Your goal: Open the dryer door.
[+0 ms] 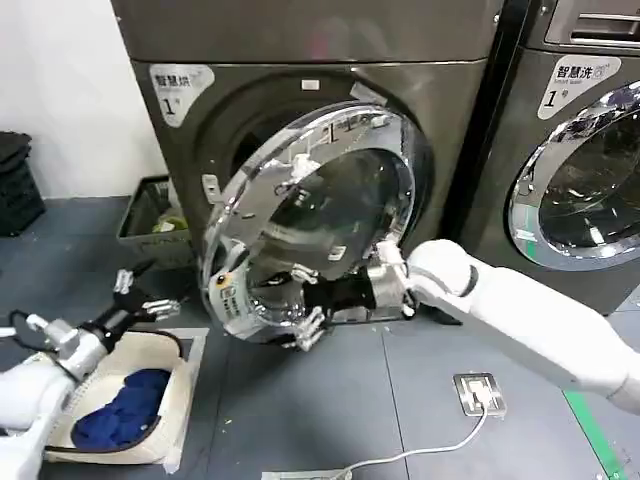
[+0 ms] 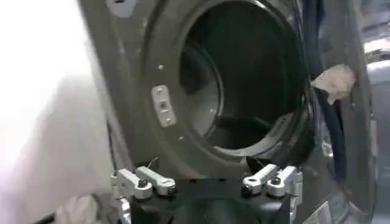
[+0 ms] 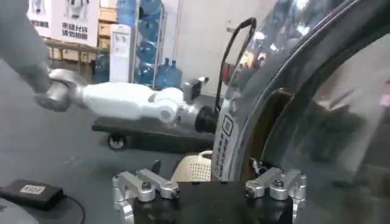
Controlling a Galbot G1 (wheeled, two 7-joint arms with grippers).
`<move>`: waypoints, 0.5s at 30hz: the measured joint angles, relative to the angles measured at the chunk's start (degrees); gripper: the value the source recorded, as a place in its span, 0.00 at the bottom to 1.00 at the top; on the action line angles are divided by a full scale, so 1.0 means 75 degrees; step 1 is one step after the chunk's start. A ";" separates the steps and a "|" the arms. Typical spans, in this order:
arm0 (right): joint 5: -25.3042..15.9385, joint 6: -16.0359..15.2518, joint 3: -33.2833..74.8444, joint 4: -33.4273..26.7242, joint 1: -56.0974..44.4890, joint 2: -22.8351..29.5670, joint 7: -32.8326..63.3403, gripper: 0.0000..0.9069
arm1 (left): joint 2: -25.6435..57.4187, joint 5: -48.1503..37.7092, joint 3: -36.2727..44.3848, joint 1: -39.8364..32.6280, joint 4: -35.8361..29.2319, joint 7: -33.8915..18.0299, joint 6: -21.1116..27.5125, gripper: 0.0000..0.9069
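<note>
— Where do we find the dryer door (image 1: pixel 310 215) right now?

— Middle of the head view, swung well out from the dark grey dryer (image 1: pixel 300 60), its chrome ring tilted toward us and the clear inner bowl showing. The small white sticker (image 1: pixel 226 296) sits on the rim at the lower left of the ring. In the left wrist view we look straight into the open drum (image 2: pixel 244 85), with the latch plate (image 2: pixel 163 105) on the front panel beside the opening.

— And the right gripper (image 1: pixel 312 312)?

— It reaches in from the lower right of the head view to the bottom edge of the door. Its fingers (image 3: pixel 146 185) stand wide apart (the right wrist view shows the chrome rim rising between them), and we cannot tell whether a pad touches the rim.

— The left one?

— The left gripper (image 1: pixel 140 295) hangs at the lower left, well apart from the door, above a laundry basket (image 1: pixel 185 385) holding blue cloth (image 1: pixel 125 410). Its fingers are spread too, and hold nothing.

— Anything else nearby?

— A second machine (image 1: pixel 580 150) at the right edge, and a floor socket (image 1: pixel 478 392) with a white cable at the lower right.
</note>
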 joint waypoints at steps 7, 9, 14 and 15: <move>0.0107 0.0026 0.0919 0.0702 -0.0905 -0.1208 0.0064 1.00 | 0.0189 -0.0274 0.0885 -0.0828 0.0248 0.0157 -0.0062 1.00; 0.0111 0.0042 0.1384 0.0929 -0.1397 -0.1561 0.0064 1.00 | 0.0208 -0.0361 0.1103 -0.1011 0.0252 0.0201 -0.0076 1.00; 0.0143 0.0141 0.2947 0.1497 -0.2884 -0.2391 0.0134 1.00 | 0.0283 -0.0436 0.1580 -0.1353 0.0215 0.0305 -0.0124 1.00; 0.0166 0.0162 0.3295 0.1577 -0.3208 -0.2547 0.0184 1.00 | 0.0291 -0.0442 0.1652 -0.1393 0.0196 0.0317 -0.0127 1.00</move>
